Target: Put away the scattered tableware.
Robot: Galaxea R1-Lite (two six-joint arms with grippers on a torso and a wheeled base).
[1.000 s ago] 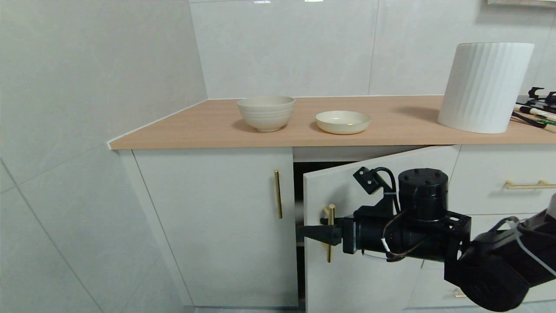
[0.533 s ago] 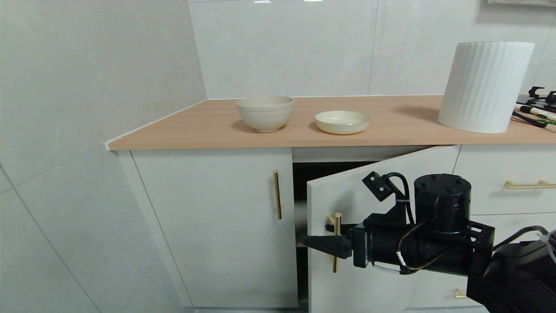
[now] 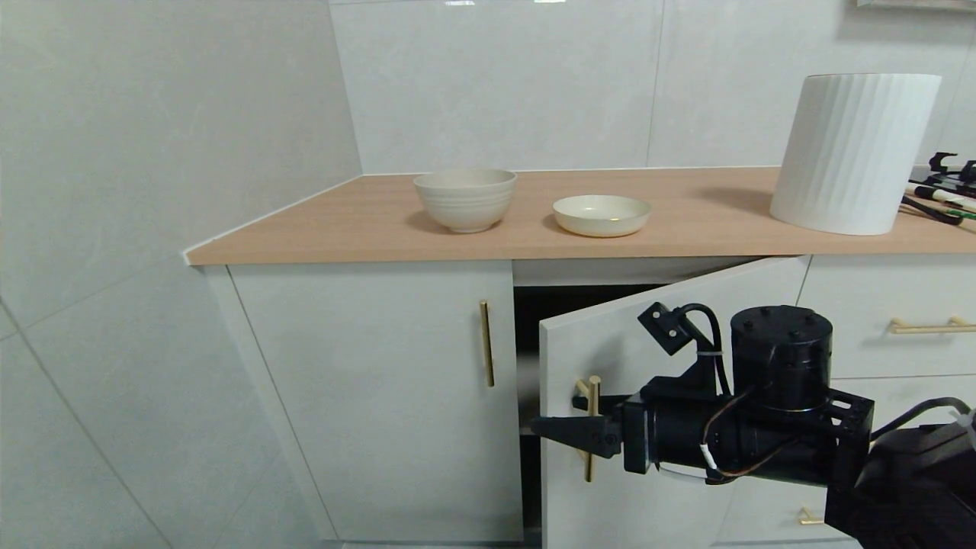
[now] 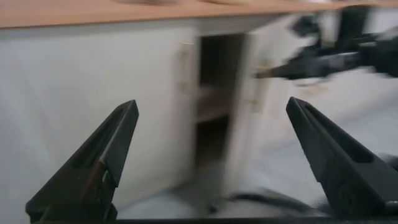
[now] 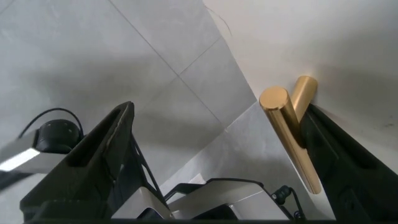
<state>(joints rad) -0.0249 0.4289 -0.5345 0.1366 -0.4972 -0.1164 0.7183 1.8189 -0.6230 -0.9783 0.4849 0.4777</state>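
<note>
A cream ribbed bowl and a shallow cream dish stand side by side on the wooden countertop. Below them the right cabinet door stands partly open on a dark interior. My right gripper is open at that door's gold handle, which lies between the fingers, close against one of them. My left gripper is open and empty, held off in front of the cabinet, facing the open door.
A tall white ribbed container stands at the counter's right, with several utensils beyond it. The left cabinet door is closed, with a gold handle. Drawers with a gold pull sit to the right. A tiled wall closes off the left side.
The right gripper has drawn back toward the right and slightly down with the handle, and the right cabinet door has swung a little further open.
</note>
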